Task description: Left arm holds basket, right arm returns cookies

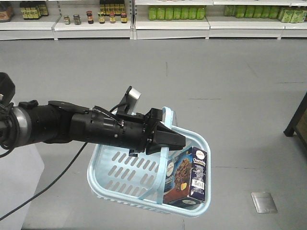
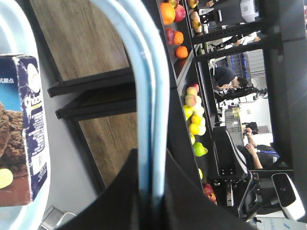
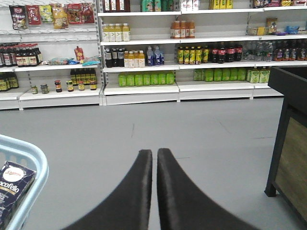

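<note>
A: Left tool [image 1: 165, 140] status?
B: Clamped on the basket's [image 1: 125, 173] blue strap handle [image 1: 169, 116]; basket hangs off it above the grey floor [image 1: 216, 72].
A: Cookies?
B: Chocolate cookie carton [image 1: 188, 179] stands upright inside the basket, at the end away from the arm.
A: Right tool [image 3: 154, 153]?
B: Fingers nearly touching, nothing between them, facing the drink shelves [image 3: 144, 88]; basket rim just to its left.

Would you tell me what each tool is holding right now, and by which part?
The left tool grips the basket by its strap handle. The right tool is shut on nothing.
</note>
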You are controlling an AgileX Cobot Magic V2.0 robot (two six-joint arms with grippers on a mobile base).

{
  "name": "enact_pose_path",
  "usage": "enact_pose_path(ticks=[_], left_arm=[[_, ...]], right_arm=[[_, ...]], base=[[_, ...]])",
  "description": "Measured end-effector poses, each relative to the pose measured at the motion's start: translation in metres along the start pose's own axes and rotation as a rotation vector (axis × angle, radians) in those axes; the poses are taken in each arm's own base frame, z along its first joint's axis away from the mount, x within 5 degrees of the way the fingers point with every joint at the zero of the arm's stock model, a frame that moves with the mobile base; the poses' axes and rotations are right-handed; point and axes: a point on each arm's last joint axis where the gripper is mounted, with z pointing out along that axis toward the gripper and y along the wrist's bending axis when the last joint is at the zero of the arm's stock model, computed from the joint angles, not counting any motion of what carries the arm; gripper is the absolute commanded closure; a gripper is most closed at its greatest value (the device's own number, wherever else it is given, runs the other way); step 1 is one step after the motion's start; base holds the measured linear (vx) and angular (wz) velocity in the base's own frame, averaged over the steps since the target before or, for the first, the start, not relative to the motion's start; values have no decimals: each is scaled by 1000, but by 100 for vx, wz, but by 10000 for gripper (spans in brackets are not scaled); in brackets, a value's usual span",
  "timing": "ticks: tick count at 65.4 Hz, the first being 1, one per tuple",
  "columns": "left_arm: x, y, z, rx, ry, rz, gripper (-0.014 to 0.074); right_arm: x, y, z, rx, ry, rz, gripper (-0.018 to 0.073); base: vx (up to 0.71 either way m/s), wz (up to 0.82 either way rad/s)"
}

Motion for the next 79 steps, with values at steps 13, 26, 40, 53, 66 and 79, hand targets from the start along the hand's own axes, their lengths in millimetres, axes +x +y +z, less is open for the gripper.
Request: enact_pose_path(ticks=[13, 26, 40, 53, 66, 79], left_arm=[[0, 0, 0, 0, 0, 0, 600], [0, 0, 0, 0, 0, 0, 600], [0, 0, 0, 0, 0, 0, 600], [0, 0, 0, 0, 0, 0, 600], [0, 0, 0, 0, 0, 0, 600], [0, 0, 0, 0, 0, 0, 600]], right_arm=[[0, 0, 0, 0, 0, 0, 565], [0, 0, 0, 0, 0, 0, 565], [0, 0, 0, 0, 0, 0, 565], [0, 0, 0, 0, 0, 0, 565], [0, 0, 0, 0, 0, 0, 565], [0, 0, 0, 0, 0, 0, 565]], base=[[42, -6], [42, -6], [42, -2], [44, 1], [45, 1], [44, 4]])
